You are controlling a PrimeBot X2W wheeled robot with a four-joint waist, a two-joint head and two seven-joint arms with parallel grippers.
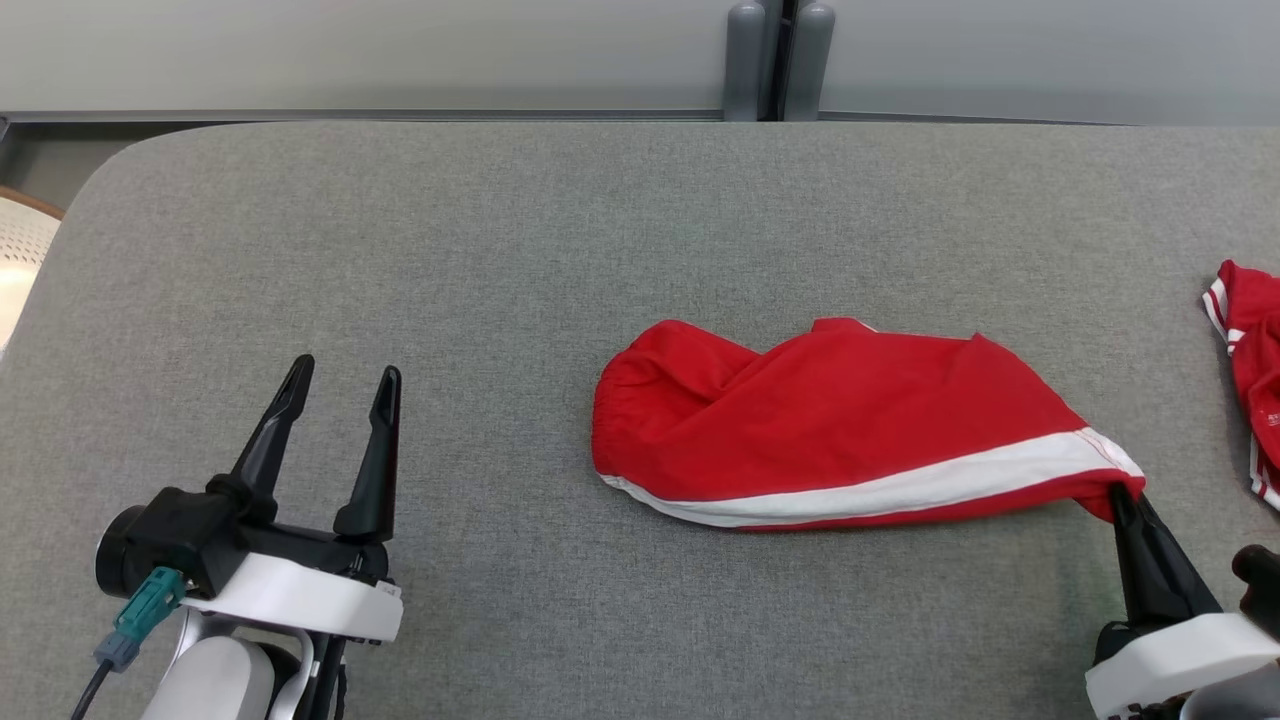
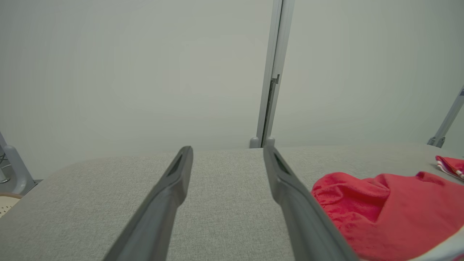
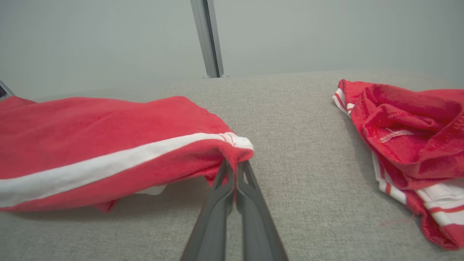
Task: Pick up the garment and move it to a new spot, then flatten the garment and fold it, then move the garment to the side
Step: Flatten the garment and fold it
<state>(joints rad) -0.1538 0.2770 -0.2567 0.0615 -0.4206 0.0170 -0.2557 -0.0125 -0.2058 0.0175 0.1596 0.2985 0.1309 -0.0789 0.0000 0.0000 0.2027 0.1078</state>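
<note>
At the far left edge of the head view a cream perforated object [image 1: 18, 262] peeks in beside the rounded corner of the grey fabric-covered table [image 1: 480, 230]. In the lower left of the frame the left gripper [image 1: 346, 368] hovers over bare table, its two dark fingers spread wide with nothing between them, well apart from any cloth. At the top centre a pair of grey posts [image 1: 766, 60] stands behind the table's far edge. Right of centre lies the garment [image 1: 830, 420], red shorts with a white stripe along the lower side; its bunched elastic waistband points toward frame left and the leg runs out to the right, most of it resting on the table. In the lower right the right gripper [image 1: 1122, 492] has its fingers pressed together on the corner of the garment's hem; the right wrist view shows that pinched corner drawn up off the surface, with shadow beneath it. At the far right edge a second red garment [image 1: 1250, 370] with white stripes lies crumpled, apart from the first.
</note>
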